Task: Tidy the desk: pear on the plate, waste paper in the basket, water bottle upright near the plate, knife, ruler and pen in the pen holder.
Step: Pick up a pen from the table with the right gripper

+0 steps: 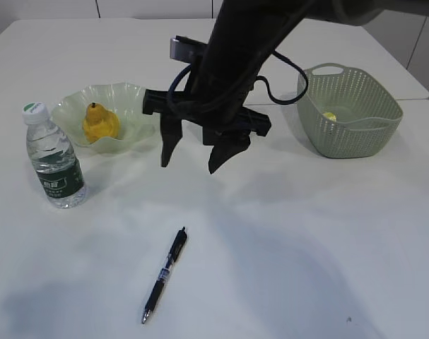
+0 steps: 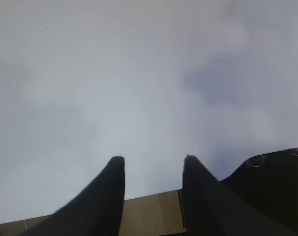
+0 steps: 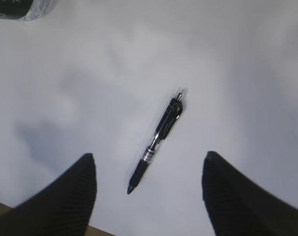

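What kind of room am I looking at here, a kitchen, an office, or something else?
Probably a lab or test room made up as a desk, not a kitchen. A bare white tabletop holds only a few props: a pen, a water bottle, a pear on a plate and a green basket with a small yellow item inside, under a black robot arm.

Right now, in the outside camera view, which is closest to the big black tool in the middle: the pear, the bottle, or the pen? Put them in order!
1. Yellow pear in the pale green ruffled glass plate, left of the tool.
2. Black click pen, lying below it.
3. Clear plastic water bottle, far left.
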You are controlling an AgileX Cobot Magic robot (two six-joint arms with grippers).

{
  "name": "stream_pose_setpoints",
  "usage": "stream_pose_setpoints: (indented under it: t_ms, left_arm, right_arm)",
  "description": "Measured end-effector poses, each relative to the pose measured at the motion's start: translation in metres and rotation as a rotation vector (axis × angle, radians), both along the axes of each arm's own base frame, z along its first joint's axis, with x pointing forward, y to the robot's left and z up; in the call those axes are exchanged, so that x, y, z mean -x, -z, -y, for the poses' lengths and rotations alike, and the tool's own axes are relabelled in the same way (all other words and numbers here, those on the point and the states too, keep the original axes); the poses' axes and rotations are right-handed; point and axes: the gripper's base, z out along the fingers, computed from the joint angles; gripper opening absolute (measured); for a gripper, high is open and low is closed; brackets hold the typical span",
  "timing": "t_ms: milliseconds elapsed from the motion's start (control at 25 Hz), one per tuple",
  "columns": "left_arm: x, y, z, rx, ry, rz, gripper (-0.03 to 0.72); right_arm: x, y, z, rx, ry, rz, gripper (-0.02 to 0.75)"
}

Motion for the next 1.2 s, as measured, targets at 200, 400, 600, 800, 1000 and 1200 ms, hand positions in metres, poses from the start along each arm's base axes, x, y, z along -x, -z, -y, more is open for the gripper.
stream_pose_setpoints:
  t_ms: [200, 400, 600, 800, 1000, 1200]
  left_arm:
    - [0.000, 0.000, 0.000, 0.003, 0.000, 0.002, 0.274]
    - [0.001, 0.000, 0.000, 0.003, 0.000, 0.004, 0.274]
    - [0.002, -0.001, 0.000, 0.003, 0.000, 0.008, 0.274]
    - [0.002, -0.001, 0.000, 0.003, 0.000, 0.008, 0.274]
    - [0.002, -0.001, 0.000, 0.003, 0.000, 0.006, 0.274]
    - [0.002, -0.001, 0.000, 0.003, 0.000, 0.006, 0.274]
  right_arm:
    - [0.002, 0.010, -0.011, -0.061, 0.050, -0.090, 0.595]
    - [0.001, 0.022, -0.015, -0.058, 0.098, -0.140, 0.561]
    - [0.003, 0.027, -0.016, 0.089, 0.173, -0.085, 0.554]
    - [0.015, 0.036, -0.033, 0.157, 0.175, -0.066, 0.553]
    - [0.020, 0.062, -0.047, 0.167, 0.162, -0.137, 0.553]
    - [0.021, 0.074, -0.051, 0.184, 0.156, -0.158, 0.553]
